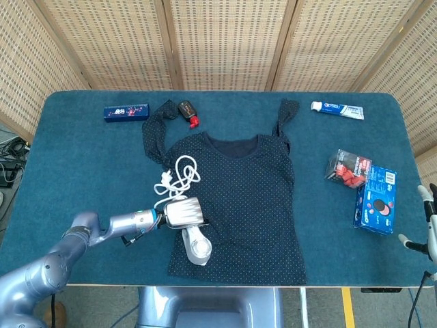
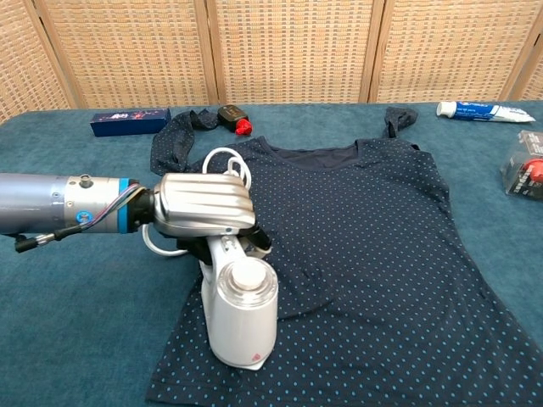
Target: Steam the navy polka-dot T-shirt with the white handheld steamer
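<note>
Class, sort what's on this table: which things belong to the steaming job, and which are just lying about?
Job: navy polka-dot T-shirt, white handheld steamer with its cord, held by the left hand.

Lying about: toothpaste tube, blue box, blue carton, red-and-black packet, small black-and-red item.

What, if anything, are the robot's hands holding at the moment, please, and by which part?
The left hand grips the white handheld steamer by its handle, steamer resting on the navy polka-dot T-shirt. The right hand appears to hold nothing.

Toothpaste tube (image 1: 337, 109), blue boxes (image 1: 375, 199), red-tipped black bottle (image 1: 188, 111).
</note>
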Available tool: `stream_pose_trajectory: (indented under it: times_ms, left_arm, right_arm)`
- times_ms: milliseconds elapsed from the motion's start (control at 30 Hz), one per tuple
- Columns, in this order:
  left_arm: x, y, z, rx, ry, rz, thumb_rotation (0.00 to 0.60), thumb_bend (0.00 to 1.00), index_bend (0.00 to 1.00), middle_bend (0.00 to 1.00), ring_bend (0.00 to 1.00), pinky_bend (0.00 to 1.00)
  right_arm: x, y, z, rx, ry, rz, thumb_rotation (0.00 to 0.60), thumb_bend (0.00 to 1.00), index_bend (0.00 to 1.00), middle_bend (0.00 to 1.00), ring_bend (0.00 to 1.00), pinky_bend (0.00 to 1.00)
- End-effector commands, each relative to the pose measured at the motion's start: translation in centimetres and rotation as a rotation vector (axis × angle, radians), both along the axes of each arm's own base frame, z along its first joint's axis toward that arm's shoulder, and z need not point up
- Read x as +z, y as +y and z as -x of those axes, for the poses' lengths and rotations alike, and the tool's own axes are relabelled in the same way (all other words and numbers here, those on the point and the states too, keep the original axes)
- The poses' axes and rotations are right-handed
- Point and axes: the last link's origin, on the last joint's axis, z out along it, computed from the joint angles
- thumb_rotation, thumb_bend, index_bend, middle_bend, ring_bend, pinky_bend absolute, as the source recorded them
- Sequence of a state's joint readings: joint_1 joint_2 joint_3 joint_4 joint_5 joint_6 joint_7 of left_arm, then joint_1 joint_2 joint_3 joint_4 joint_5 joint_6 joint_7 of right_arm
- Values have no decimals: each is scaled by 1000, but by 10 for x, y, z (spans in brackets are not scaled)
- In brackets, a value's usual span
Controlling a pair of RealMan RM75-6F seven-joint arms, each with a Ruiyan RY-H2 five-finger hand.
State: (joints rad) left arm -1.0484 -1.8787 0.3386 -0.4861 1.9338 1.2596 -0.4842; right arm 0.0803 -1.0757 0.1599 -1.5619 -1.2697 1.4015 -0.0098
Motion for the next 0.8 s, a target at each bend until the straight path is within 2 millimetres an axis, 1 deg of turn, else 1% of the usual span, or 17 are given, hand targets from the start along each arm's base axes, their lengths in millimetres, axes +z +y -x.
stream_pose_trajectory:
  times_ms: [33, 167, 267, 367, 433, 467, 533, 600, 633, 733, 800]
  left_arm:
    - [3, -2, 6, 1, 2, -1, 600, 860, 1000, 955, 866, 1000]
    - [7, 2, 6, 24, -28, -24, 600, 860, 1000, 955, 866, 1000]
    - [17, 13, -1, 71, -94, -72, 600, 861, 1000, 955, 866, 1000]
    - [36, 32, -7, 118, -167, -157, 600, 860, 1000, 955, 866, 1000]
    - [54, 47, -4, 167, -212, -226, 600, 860, 1000, 955, 866, 1000]
    - [59, 52, -3, 183, -223, -247, 600, 860, 1000, 955, 866, 1000]
    - [82, 67, 7, 244, -260, -328, 600, 860, 1000, 955, 866, 1000]
    - [97, 76, 16, 284, -274, -380, 600, 860, 1000, 955, 866, 1000]
    - [114, 83, 28, 323, -280, -435, 600, 860, 1000, 955, 866, 1000]
    - [142, 92, 53, 393, -277, -521, 600, 860, 1000, 955, 866, 1000]
    - [155, 95, 68, 437, -272, -564, 600, 860, 1000, 955, 866, 1000]
  right_arm:
    - [0, 0, 0, 1, 1, -1, 600, 0, 53, 0, 0, 0]
    - [-1, 0, -1, 5, 0, -4, 600, 0, 53, 0, 0, 0]
    - [-1, 1, -2, 7, 0, -4, 600, 0, 53, 0, 0, 0]
    - [-1, 1, -2, 8, -2, -5, 600, 0, 53, 0, 0, 0]
    - [-1, 1, -2, 9, -3, -6, 600, 0, 53, 0, 0, 0]
    - [-1, 1, -2, 9, -4, -6, 600, 0, 53, 0, 0, 0]
    - [-1, 1, -2, 10, -5, -7, 600, 0, 53, 0, 0, 0]
    - [-1, 1, -2, 12, -5, -8, 600, 0, 53, 0, 0, 0]
    - [-2, 1, -3, 14, -5, -10, 600, 0, 53, 0, 0, 0]
    - [-4, 2, -4, 19, -2, -17, 600, 0, 53, 0, 0, 0]
    - [-6, 1, -5, 22, 0, -23, 600, 0, 53, 0, 0, 0]
